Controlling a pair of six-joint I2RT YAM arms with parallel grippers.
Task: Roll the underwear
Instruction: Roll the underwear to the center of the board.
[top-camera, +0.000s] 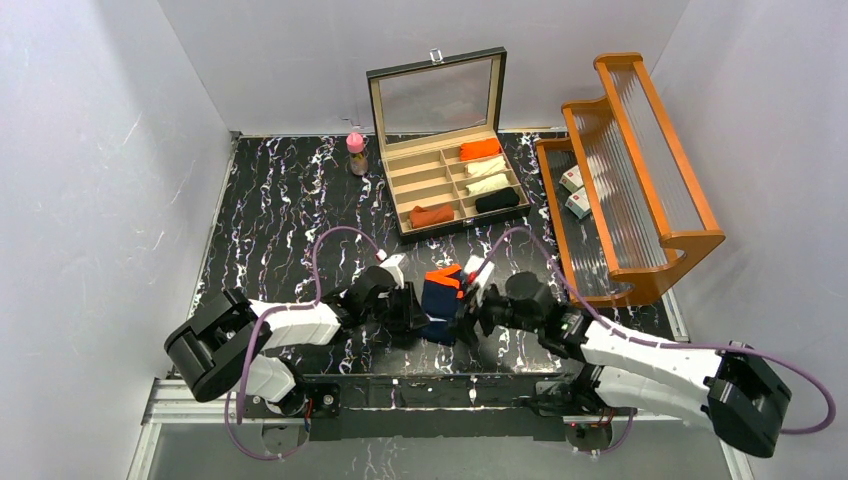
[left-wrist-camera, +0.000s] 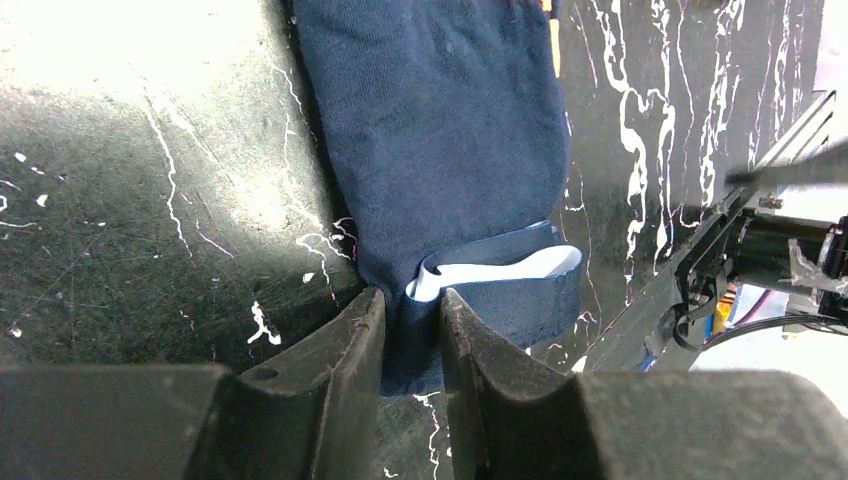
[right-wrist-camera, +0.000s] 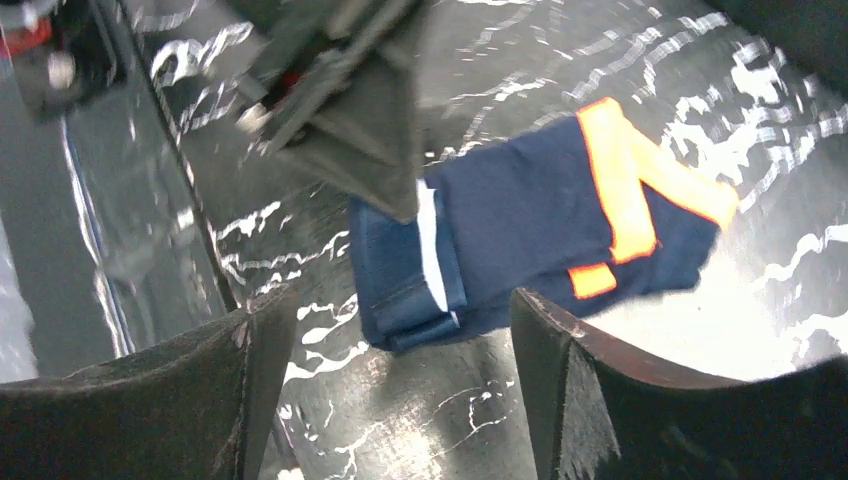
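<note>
At the near edge: navy underwear (top-camera: 441, 298) with orange trim lies on the table between the two grippers, its length running away from the arm bases.
Surface: black table (top-camera: 270, 220) veined with white like marble, glossy enough to throw glare in both wrist views.
Room: pale walls close in on the left, back and right.
Left gripper (left-wrist-camera: 412, 300): clenched on the near end of the underwear, where the cloth is turned over into a small roll (a white strip shows inside the fold).
Right gripper (right-wrist-camera: 400, 300): released, jaws wide apart and holding nothing, just beside the right side of the underwear.
Far side: open box (top-camera: 450, 175) with its glass lid up and cloth rolls in its compartments, a rust-orange roll (top-camera: 432, 215) in the front left one.
Back edge: small bottle (top-camera: 356, 152) with a pink cap, just left of the box.
Right edge: wooden rack (top-camera: 640, 170) along the table's right side, close to the right arm.
Open room: bare marble across the left half, and a strip between the underwear and the box.
</note>
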